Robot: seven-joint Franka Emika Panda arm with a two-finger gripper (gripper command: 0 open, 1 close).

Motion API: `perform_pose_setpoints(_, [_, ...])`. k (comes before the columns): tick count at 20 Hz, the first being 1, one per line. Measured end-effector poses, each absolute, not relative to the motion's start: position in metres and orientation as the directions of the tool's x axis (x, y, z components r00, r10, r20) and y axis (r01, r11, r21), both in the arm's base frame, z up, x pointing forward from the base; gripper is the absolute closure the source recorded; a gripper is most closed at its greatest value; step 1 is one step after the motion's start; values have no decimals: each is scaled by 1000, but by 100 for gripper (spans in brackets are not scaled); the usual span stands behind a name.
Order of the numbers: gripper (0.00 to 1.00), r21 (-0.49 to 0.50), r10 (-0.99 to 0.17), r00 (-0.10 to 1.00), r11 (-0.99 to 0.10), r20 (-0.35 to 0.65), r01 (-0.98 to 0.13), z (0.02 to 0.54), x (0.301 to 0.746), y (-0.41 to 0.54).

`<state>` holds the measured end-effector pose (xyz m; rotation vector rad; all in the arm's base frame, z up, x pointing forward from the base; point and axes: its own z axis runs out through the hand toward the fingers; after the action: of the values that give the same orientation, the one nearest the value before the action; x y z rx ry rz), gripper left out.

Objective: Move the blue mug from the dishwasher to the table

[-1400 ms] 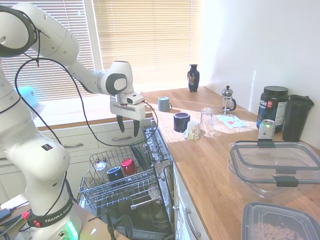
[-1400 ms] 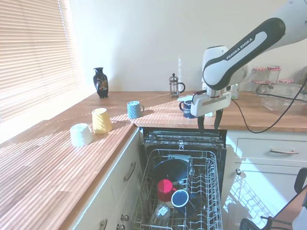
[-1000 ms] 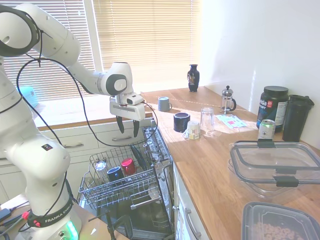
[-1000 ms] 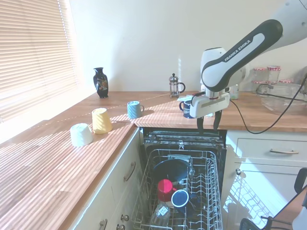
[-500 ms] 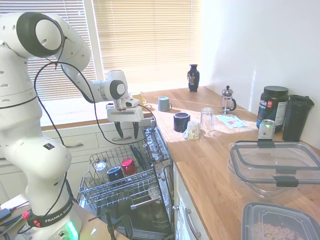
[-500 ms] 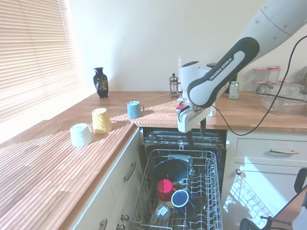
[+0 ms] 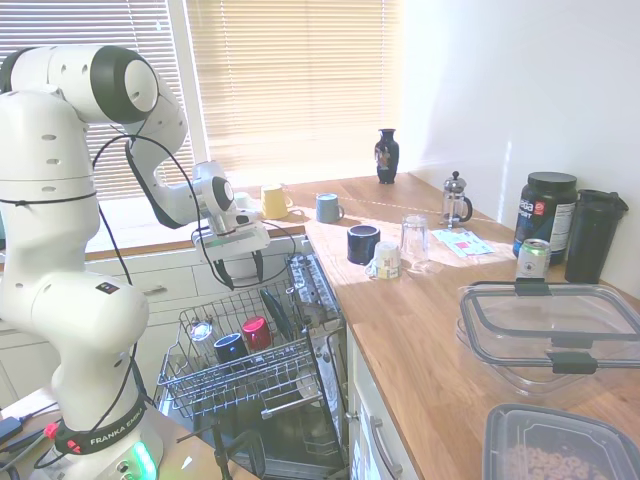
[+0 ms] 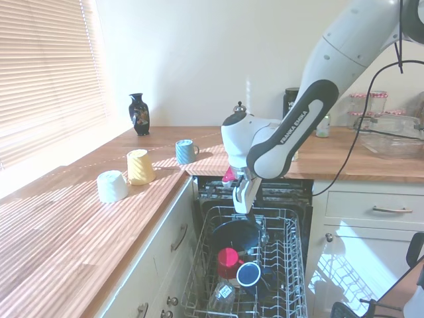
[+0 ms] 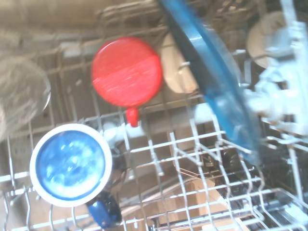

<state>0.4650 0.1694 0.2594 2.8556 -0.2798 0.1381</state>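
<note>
Inside the dishwasher rack, the blue mug was seen upturned beside a red cup; above, the gripper was held open, empty.

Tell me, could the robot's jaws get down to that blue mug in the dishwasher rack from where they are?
Probably yes. The gripper hangs open above the pulled-out rack, and the blue mug sits upside down beside a red cup with nothing covering it.
</note>
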Motion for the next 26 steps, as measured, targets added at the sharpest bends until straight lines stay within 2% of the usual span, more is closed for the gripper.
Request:
perform_pose_setpoints(6, [0, 292, -49, 995, -954, 91, -74, 222, 454, 186])
perform_pose_setpoints(11, [0, 325, 27, 999, -946, 29, 16, 171, 437, 197])
perform_pose_setpoints(26, [0, 361, 59, 997, -930, -56, 75, 91, 431, 205])
